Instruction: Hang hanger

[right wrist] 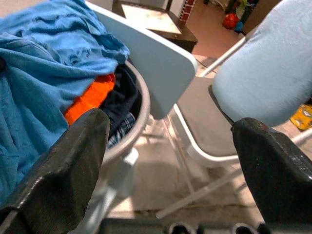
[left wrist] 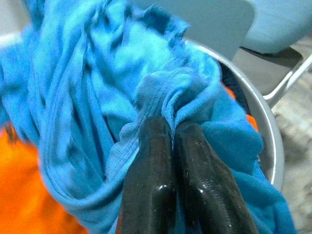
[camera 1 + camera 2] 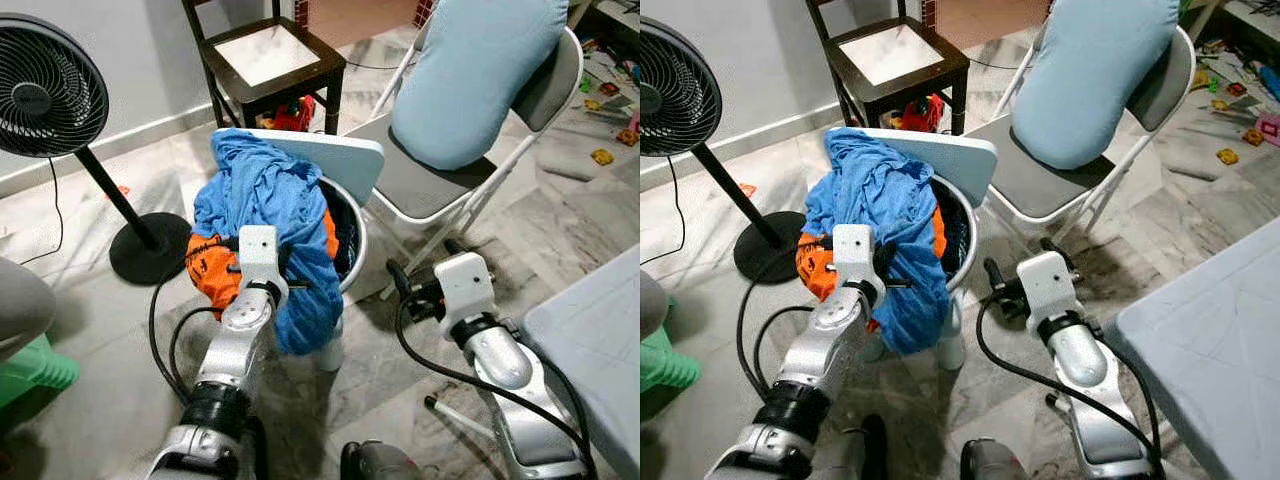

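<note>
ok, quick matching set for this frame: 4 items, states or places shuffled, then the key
Items:
1. left gripper
2. right gripper
3. blue shirt
4. fan

States or places:
A. standing on the floor at the robot's left
B. open, holding nothing
C. draped over the basket rim
D. shut on blue fabric

Pairs: 1-D, 2-B, 3-C, 4-A
</note>
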Tool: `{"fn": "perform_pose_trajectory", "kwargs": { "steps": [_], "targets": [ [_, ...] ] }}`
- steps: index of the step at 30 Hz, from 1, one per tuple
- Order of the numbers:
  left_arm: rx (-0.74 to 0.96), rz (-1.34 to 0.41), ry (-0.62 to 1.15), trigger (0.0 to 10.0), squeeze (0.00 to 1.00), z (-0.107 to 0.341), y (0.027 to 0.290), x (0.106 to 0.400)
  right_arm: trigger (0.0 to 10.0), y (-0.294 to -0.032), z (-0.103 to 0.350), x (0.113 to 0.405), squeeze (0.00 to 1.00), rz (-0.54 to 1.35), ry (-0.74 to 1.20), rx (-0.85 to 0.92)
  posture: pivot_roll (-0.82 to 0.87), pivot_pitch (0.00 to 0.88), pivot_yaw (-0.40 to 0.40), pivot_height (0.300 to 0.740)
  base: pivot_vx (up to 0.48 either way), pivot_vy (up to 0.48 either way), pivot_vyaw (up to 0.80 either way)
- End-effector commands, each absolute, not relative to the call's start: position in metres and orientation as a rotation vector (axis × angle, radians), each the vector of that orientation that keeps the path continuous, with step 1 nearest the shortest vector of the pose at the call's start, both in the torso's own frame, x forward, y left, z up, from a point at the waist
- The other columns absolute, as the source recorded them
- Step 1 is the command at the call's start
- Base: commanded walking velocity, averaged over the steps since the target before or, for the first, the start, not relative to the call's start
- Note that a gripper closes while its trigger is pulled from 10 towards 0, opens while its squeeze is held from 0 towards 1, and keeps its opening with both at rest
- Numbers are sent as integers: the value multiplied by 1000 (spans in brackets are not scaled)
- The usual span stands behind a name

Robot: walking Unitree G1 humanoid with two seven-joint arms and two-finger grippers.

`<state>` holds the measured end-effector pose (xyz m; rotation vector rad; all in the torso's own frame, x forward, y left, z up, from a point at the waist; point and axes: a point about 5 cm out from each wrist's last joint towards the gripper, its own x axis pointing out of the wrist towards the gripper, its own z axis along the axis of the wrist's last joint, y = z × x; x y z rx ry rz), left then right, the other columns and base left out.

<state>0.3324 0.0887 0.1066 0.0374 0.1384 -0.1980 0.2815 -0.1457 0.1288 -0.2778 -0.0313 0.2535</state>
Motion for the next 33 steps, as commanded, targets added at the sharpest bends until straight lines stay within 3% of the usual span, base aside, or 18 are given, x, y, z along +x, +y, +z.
{"fn": "perform_pose_trajectory", "kwargs": {
  "steps": [1, 12, 19, 33],
  "targets": [
    [167, -293, 82, 0, 0, 110, 87, 322, 10000, -146, 126, 283, 0, 246, -28, -263, -68, 196, 8, 740, 0, 0, 0],
    [423, -566, 12, 0, 0, 114, 99, 272, 10000, -138, 123, 293, 0, 232, -42, -230, 4, 180, 37, 740, 0, 0, 0],
    [419, -517, -11, 0, 0, 119, 120, 257, 10000, -139, 121, 295, 0, 219, -41, -200, 17, 177, 36, 740, 0, 0, 0],
    [265, -327, -98, 0, 0, 141, 125, 258, 10000, -151, 130, 299, 0, 115, -46, -43, 13, 163, 33, 740, 0, 0, 0]
  ]
}}
